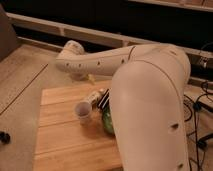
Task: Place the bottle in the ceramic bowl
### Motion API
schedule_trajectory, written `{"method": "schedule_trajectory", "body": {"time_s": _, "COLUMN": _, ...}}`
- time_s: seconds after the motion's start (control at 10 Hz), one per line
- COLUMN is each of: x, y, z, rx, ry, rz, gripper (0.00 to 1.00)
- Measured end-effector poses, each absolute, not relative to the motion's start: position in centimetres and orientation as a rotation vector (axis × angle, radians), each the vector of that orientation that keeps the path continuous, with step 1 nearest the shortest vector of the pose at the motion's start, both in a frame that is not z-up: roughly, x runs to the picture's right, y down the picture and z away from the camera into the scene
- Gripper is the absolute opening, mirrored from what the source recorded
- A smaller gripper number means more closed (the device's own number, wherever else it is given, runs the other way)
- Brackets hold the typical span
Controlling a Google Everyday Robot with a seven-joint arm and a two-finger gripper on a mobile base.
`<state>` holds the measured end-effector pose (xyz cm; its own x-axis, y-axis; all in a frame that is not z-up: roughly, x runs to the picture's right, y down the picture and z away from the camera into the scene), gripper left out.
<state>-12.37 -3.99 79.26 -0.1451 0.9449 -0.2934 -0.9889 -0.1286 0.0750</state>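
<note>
Approach is the step in hand, I judge. My hand (86, 76) hangs under the wrist over the far edge of the tabletop (65, 145); whether it is apart or together I cannot tell. The bottle (94, 95) lies near the tabletop's middle, just beside the cup (83, 111), not gripped. The ceramic bowl (107, 121) sits toward the right edge, mostly behind my arm. Next I must lower onto the bottle and grip it.
</note>
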Motion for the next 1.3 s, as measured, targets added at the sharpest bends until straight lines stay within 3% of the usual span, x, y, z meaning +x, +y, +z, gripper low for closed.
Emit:
{"method": "schedule_trajectory", "body": {"time_s": 0.3, "x": -12.0, "y": -3.4, "z": 79.4, "rx": -0.212, "ry": 0.303, "rz": 1.706, "gripper": 0.65}}
{"method": "schedule_trajectory", "body": {"time_s": 0.8, "x": -9.3, "y": 4.0, "z": 83.8, "rx": -0.317, "ry": 0.474, "rz": 1.765, "gripper": 0.65}}
{"method": "schedule_trajectory", "body": {"time_s": 1.3, "x": -11.6, "y": 5.0, "z": 87.3, "rx": -0.381, "ry": 0.46, "rz": 1.735, "gripper": 0.65}}
